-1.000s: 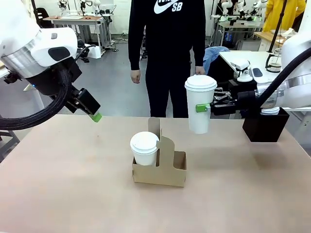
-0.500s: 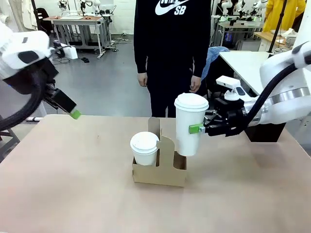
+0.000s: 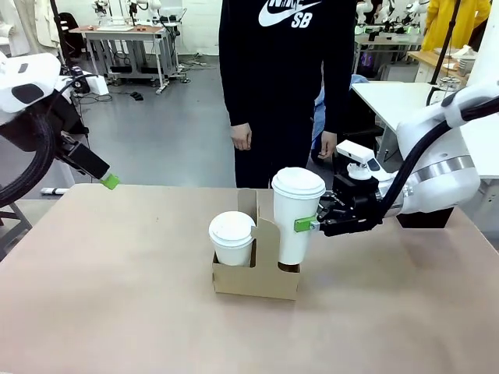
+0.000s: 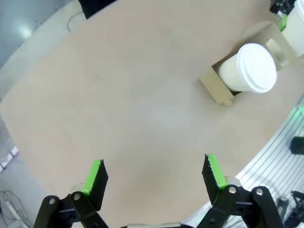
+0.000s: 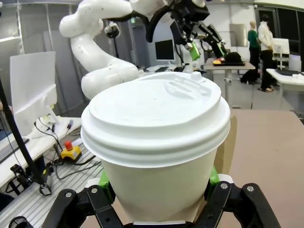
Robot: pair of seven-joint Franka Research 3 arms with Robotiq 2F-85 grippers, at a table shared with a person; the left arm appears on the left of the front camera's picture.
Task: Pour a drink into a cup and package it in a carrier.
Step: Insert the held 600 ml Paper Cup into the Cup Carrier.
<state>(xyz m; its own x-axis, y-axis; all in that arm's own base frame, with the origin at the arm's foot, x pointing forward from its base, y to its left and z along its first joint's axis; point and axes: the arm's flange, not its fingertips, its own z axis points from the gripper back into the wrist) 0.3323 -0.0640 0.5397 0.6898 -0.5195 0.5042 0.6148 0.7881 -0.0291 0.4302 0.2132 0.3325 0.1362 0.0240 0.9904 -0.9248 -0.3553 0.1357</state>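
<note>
While the right gripper (image 3: 312,225) clasps the tall white lidded paper cup (image 3: 296,218) over the brown cardboard carrier's (image 3: 256,277) right slot — left gripper (image 4: 154,175) spread, empty — 1 early release could tip it if unseated.

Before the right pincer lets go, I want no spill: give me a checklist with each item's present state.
1. Right pincer shut on tall cup: ok.
2. Cup's lid on: ok.
3. Cup upright: ok.
4. Cup base inside carrier slot: not yet; fully seated: no.
5. Short cup in the other slot, out of the way: ok.
6. Left pincer open, far from carrier: ok.
</note>
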